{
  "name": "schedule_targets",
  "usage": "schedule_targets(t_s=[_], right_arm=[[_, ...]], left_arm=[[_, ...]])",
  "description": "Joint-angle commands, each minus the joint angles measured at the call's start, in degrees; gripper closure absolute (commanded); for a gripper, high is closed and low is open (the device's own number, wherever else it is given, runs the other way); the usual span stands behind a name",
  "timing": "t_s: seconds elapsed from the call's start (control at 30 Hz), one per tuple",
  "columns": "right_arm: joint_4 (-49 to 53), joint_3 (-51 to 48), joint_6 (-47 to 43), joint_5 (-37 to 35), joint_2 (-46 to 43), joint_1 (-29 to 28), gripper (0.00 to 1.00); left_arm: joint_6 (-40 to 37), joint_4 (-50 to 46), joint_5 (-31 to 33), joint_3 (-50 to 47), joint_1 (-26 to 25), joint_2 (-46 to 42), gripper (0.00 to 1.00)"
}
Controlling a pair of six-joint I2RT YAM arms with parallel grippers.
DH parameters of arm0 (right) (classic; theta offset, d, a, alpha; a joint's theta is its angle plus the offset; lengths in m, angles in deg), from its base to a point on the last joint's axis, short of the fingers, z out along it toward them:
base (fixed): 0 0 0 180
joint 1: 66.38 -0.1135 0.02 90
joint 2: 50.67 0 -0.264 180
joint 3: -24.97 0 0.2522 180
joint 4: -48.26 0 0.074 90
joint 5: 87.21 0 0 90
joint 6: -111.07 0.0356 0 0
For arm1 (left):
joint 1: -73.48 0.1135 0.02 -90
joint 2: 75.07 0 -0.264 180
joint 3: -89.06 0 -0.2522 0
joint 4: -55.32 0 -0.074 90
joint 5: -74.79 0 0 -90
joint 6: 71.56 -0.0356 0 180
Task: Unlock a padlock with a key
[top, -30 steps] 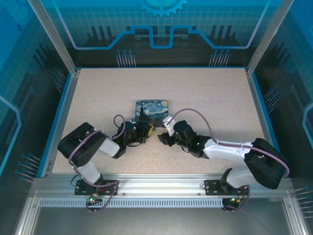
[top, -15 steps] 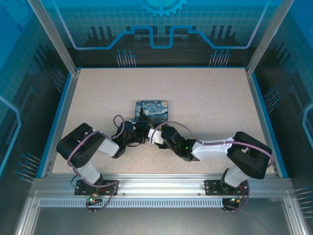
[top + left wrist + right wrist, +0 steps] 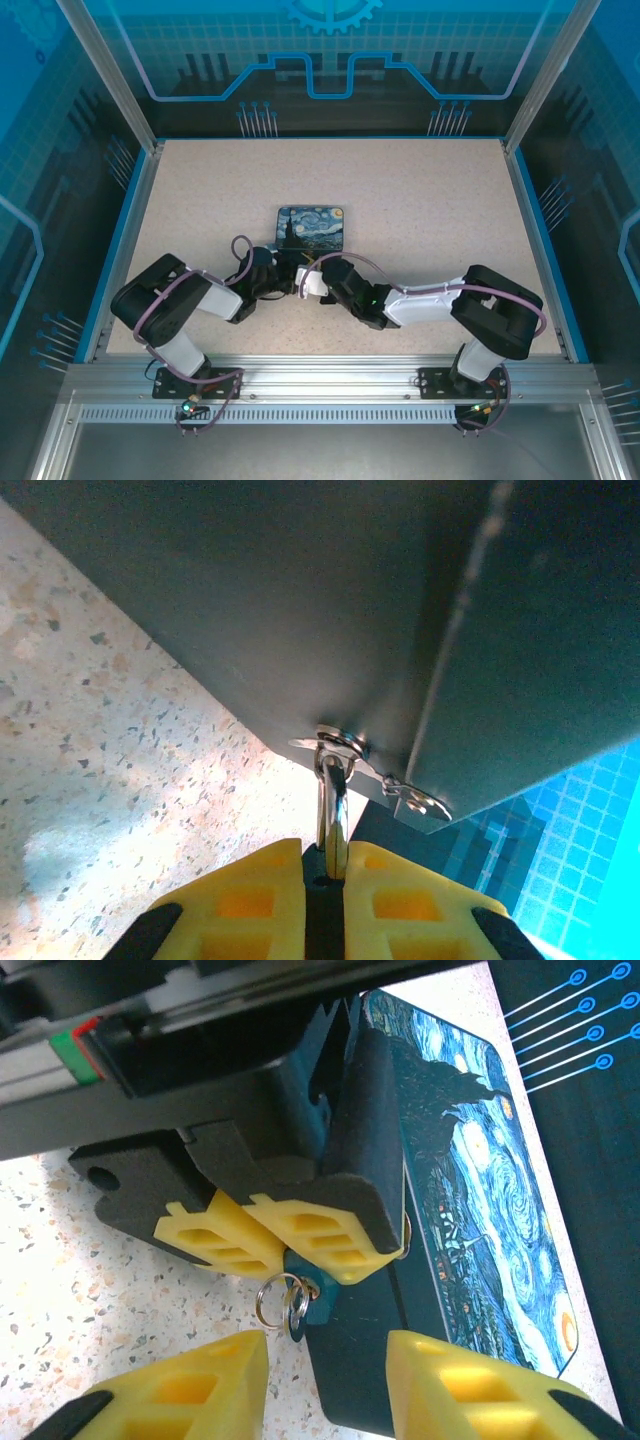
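**A:** So, where is the padlock (image 3: 309,1292) just now?

**B:** Right against the near edge of the painted box (image 3: 480,1210), low over the speckled surface (image 3: 70,1290). The left jaws are closed tight on it. In the left wrist view a thin silver loop (image 3: 333,815) runs up from between the yellow fingertips (image 3: 250,880) toward a small metal catch (image 3: 340,744) on the box.

**A:** And the right jaws?

**B:** Parted a moderate way and holding nothing, with two little rings (image 3: 277,1306) hanging just ahead of the gap.

**A:** The key?

**B:** I can't tell it apart for certain; it may hang on those rings.

**A:** What could go wrong?

**B:** My guess is that the right jaws close on the rings or the bluish body instead of the key. That would tug the padlock askew in such a thin pinch. A nudge against the box could also slide it and drag everything along.

**A:** Any brand or lettering?

**B:** None I can read. The box carries a swirling night-sky painting with no words, and the blue panels (image 3: 200,60) behind show line patterns only.
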Motion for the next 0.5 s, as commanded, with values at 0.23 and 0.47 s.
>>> schedule_targets(t_s=[0.23,0.47], right_arm=[[-0.94,2.75,0.27,-0.54,2.51,-1.28,0.77],[-1.44,2.98,0.49,-1.47,4.14,-1.22,0.86]], left_arm=[[1.03,-1.01,-0.92,0.52,0.2,-1.5,1.0],[1.18,-0.73,-0.91,0.51,0.24,-1.51,1.0]])
